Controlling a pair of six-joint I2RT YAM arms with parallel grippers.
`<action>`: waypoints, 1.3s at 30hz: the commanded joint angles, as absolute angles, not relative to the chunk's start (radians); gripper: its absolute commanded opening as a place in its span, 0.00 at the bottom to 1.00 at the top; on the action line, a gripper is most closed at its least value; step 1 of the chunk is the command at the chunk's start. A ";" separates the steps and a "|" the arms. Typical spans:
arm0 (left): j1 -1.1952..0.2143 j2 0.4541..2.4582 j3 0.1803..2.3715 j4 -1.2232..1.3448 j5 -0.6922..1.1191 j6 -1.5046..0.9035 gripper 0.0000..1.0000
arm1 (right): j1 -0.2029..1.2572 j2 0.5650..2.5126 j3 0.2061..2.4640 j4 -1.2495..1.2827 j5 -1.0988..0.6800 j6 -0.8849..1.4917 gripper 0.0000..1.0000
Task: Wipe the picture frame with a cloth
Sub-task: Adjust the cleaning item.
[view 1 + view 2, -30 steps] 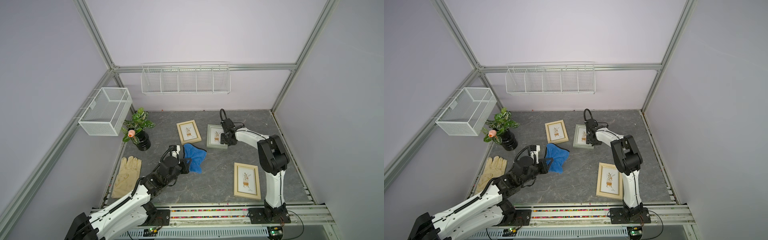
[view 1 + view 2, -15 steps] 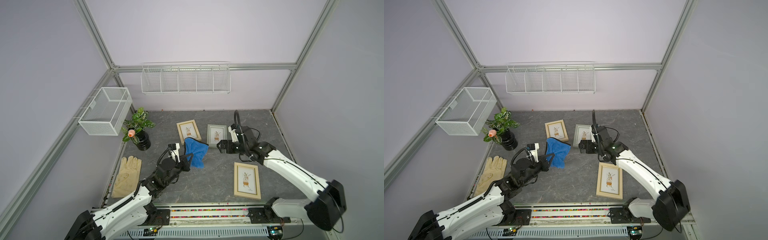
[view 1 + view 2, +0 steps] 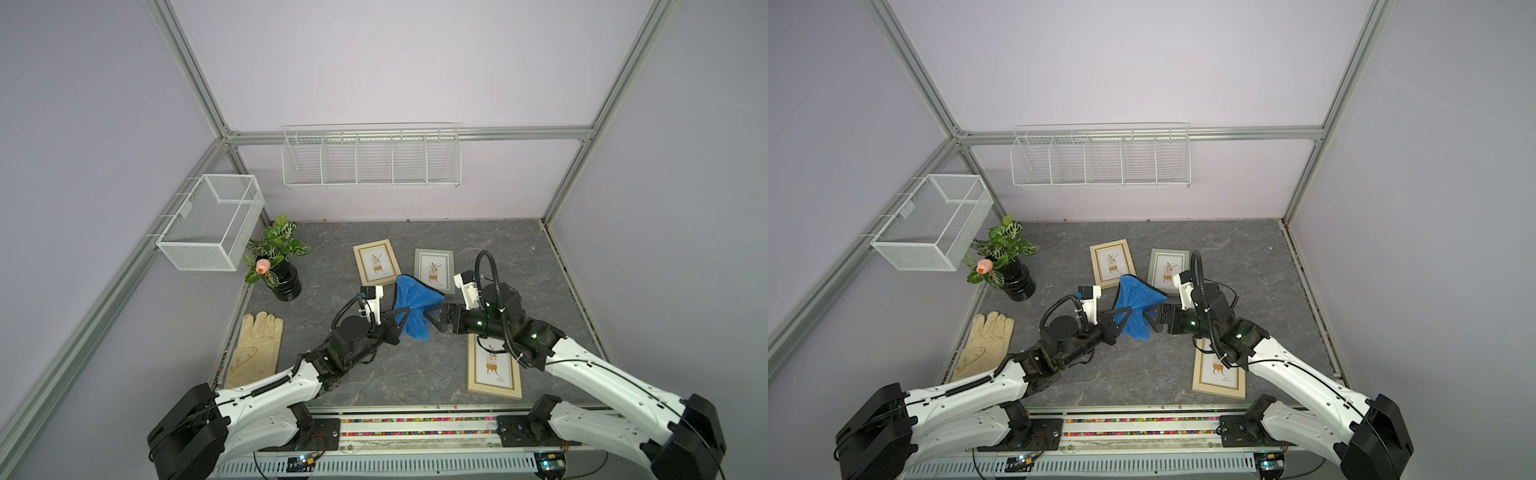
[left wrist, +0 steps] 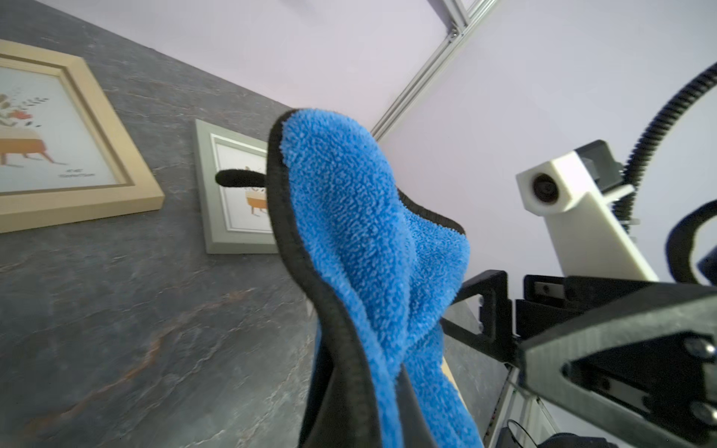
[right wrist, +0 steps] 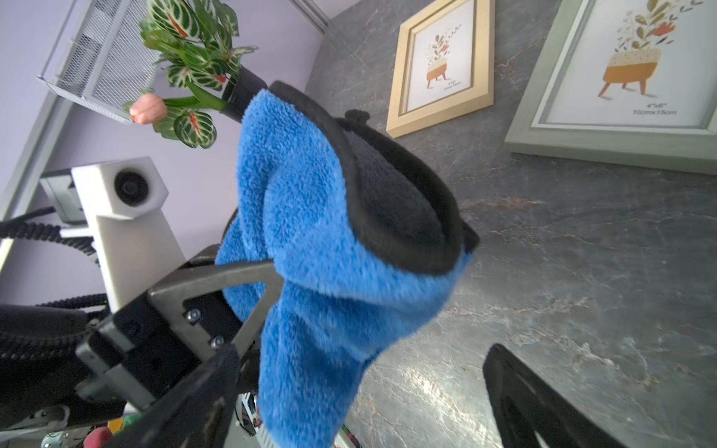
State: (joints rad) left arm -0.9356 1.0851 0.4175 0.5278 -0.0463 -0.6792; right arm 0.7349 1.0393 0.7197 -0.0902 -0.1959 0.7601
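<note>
Grey marbled tabletop (image 3: pixel 498 257) is lying below — the left gripper (image 3: pixel 402 313) is pinching the royal-blue plush cloth (image 3: pixel 410 296) aloft, the right gripper (image 3: pixel 429 318) is facing it, jaws spread. Closing on a thick fold seems wisest; the grey-green picture frame (image 3: pixel 433 268) is lying just beyond them.

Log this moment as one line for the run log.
left hand: shut on cloth | cloth: hanging above table | right hand: open, close beside cloth | picture frames: three, flat on table
</note>
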 commanded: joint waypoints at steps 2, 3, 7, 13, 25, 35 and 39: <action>-0.961 1.117 0.451 0.642 -0.036 -0.675 0.00 | 0.740 1.060 0.690 0.053 -0.222 0.830 0.96; -0.968 1.126 0.454 0.653 -0.030 -0.675 0.00 | 0.741 1.065 0.688 0.068 -0.225 0.836 0.95; -0.990 1.162 0.467 0.697 0.002 -0.675 0.00 | 0.740 1.095 0.693 0.102 -0.255 0.851 0.88; -1.012 1.206 0.497 0.701 0.032 -0.657 0.00 | 0.741 1.111 0.707 0.065 -0.239 0.838 0.66; -1.013 1.205 0.617 0.307 -0.092 -0.620 0.48 | 0.662 1.037 0.810 -0.281 -0.043 0.687 0.18; -1.078 1.419 0.838 0.006 -0.132 -0.547 0.66 | 0.389 0.897 0.830 -0.567 0.098 0.605 0.09; -1.181 1.586 1.000 -0.113 -0.150 -0.492 0.67 | 0.284 0.830 0.834 -0.659 0.180 0.576 0.08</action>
State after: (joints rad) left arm -1.1244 1.5181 0.9195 0.0051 -0.1307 -0.5541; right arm 0.3248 0.8715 0.8085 -0.5438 0.0856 0.6212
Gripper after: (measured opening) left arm 0.669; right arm 0.137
